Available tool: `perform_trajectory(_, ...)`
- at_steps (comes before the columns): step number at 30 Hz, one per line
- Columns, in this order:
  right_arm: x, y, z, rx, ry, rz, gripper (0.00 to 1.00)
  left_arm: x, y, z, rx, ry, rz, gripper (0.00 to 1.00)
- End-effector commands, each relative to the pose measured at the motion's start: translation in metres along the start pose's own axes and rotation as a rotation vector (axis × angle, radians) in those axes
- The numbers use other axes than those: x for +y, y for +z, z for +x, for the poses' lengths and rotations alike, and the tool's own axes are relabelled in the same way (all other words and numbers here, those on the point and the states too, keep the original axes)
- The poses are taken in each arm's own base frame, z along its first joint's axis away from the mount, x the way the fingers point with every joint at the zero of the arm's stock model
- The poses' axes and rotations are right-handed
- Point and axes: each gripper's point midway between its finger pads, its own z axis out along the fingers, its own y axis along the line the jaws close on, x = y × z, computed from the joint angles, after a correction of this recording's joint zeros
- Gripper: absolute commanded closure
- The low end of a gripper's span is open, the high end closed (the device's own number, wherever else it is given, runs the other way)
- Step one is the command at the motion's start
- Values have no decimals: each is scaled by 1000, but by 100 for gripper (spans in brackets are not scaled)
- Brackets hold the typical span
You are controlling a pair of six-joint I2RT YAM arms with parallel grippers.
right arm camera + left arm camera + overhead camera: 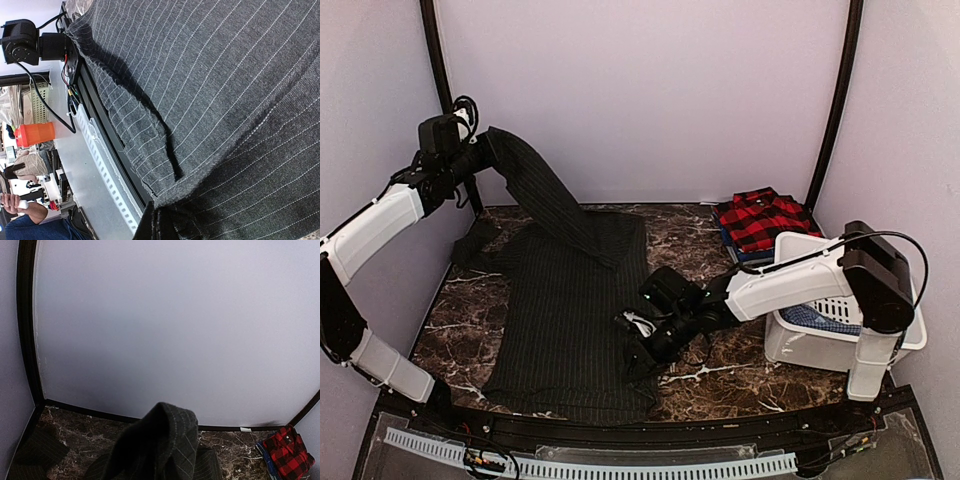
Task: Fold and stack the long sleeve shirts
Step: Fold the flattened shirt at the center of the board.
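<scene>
Marble table [720, 385] has the pinstripe shirt [560, 320] spread flat, left gripper [490, 150] clamped on its raised sleeve [545, 200], right gripper [636, 352] pinching the side edge. Pulling harder could drag the body crooked.

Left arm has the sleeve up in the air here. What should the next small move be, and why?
Probably swing the left pincer rightward and down, laying the lifted sleeve across the dark charcoal pinstriped cloth shirt. The body already lies flat on the dark marbled table, and the right pincer is closed on its near right edge.
</scene>
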Motion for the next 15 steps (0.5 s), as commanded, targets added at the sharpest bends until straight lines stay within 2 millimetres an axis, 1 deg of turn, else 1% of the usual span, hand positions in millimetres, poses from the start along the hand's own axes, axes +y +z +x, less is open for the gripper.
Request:
perform_trajectory(1, 2, 8, 1, 4, -17, -19, 100, 3, -11, -19, -56, 6, -21, 100)
perform_trajectory(3, 4, 8, 1, 3, -25, -27, 97, 3, -10, -19, -57, 3, -19, 100)
perform_trajectory(8, 10, 7, -3, -9, -40, -52, 97, 2, -10, -20, -57, 2, -17, 100)
perform_trajectory(15, 7, 15, 0, 7, -30, -68, 97, 1, -12, -23, -63, 6, -15, 100)
